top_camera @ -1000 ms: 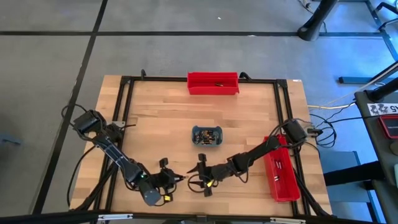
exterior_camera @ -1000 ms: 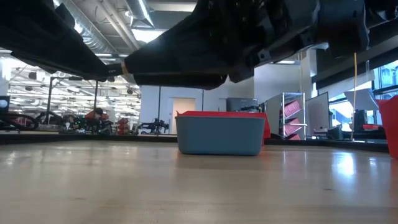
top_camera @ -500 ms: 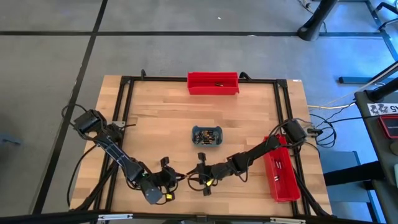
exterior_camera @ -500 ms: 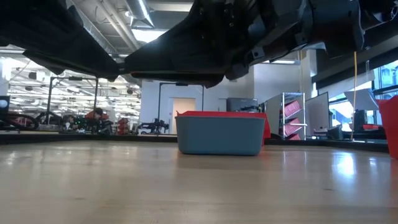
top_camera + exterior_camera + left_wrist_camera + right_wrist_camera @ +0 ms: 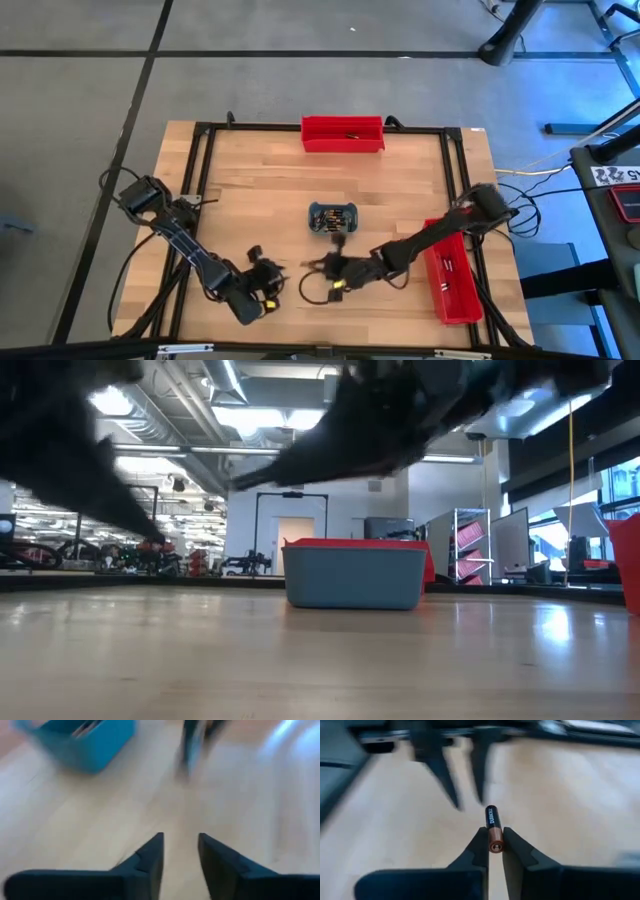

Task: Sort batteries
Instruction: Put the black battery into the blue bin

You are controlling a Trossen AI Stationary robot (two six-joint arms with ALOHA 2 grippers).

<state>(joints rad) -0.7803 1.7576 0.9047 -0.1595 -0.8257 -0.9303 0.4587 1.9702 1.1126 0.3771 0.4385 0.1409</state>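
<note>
The one clearly readable text is the brand name "DURACELL", printed lengthwise in light letters on the black body of the battery [image 5: 493, 830] near the middle of the right wrist view; its copper-coloured end faces the camera. At the far right edge of the high view, a white label [image 5: 617, 175] bears dark marks too small to make out.

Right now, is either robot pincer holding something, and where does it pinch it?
The right pincer pinches a battery by its copper end. The left pincer stands open, holding nothing.
</note>
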